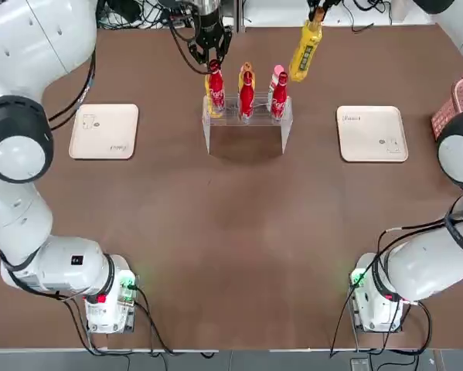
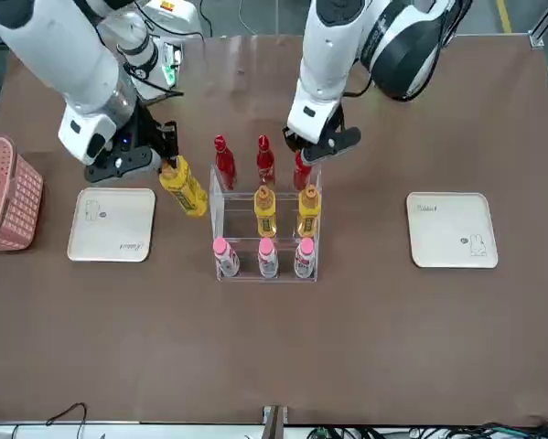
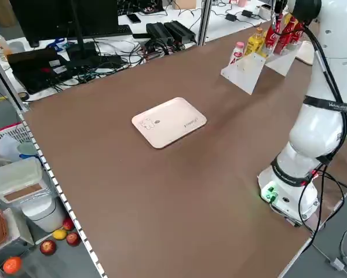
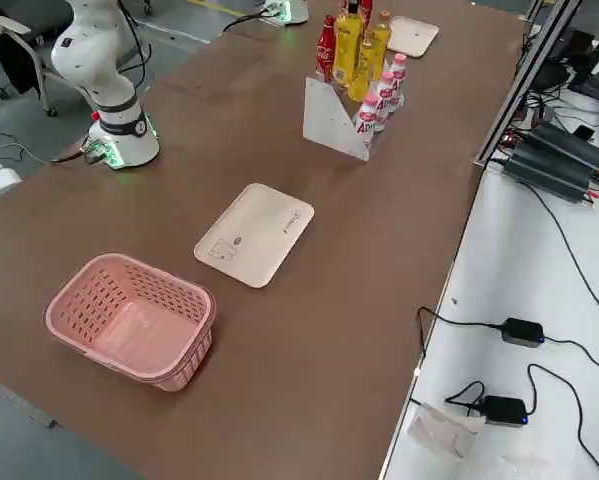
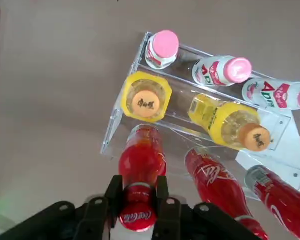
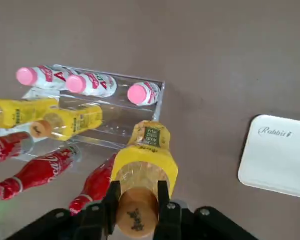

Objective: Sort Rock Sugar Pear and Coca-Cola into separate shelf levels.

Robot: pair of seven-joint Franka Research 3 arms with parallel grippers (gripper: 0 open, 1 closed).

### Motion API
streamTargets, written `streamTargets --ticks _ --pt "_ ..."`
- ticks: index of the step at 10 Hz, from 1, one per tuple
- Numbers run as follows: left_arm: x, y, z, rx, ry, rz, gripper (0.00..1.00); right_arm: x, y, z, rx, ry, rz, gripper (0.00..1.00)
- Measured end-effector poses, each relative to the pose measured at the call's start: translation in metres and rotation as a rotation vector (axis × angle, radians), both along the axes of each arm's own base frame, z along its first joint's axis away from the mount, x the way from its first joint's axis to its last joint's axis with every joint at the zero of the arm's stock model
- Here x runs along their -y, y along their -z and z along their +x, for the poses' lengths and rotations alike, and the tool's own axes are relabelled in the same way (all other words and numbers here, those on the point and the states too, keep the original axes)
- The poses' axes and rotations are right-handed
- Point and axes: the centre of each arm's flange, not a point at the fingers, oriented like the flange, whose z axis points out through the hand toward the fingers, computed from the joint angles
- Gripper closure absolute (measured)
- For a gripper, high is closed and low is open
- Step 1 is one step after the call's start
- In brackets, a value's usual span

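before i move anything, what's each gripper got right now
Left gripper: jaws closed on the neck of a red bottle at the shelf.
Right gripper: jaws closed on the cap end of a yellow bottle, beside the shelf.

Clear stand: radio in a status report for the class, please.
Left gripper shut on red bottle, back tier. Right gripper holding yellow bottle beside stand. Nothing visibly blocking middle tier's open slot.
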Motion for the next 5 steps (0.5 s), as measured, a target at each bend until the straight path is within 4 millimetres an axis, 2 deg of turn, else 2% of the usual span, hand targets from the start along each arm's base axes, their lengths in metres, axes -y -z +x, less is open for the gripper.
streamTargets --ticks 2,5 --pt "0.001 0.012 0.000 -0.015 0.006 0.015 0.68 -0.022 0.017 0.002 -0.023 -0.006 -0.005 0.66" --pt "0.000 0.016 0.000 -0.008 0.009 0.030 0.68 -0.054 0.052 0.004 -0.072 -0.005 -0.025 0.66"
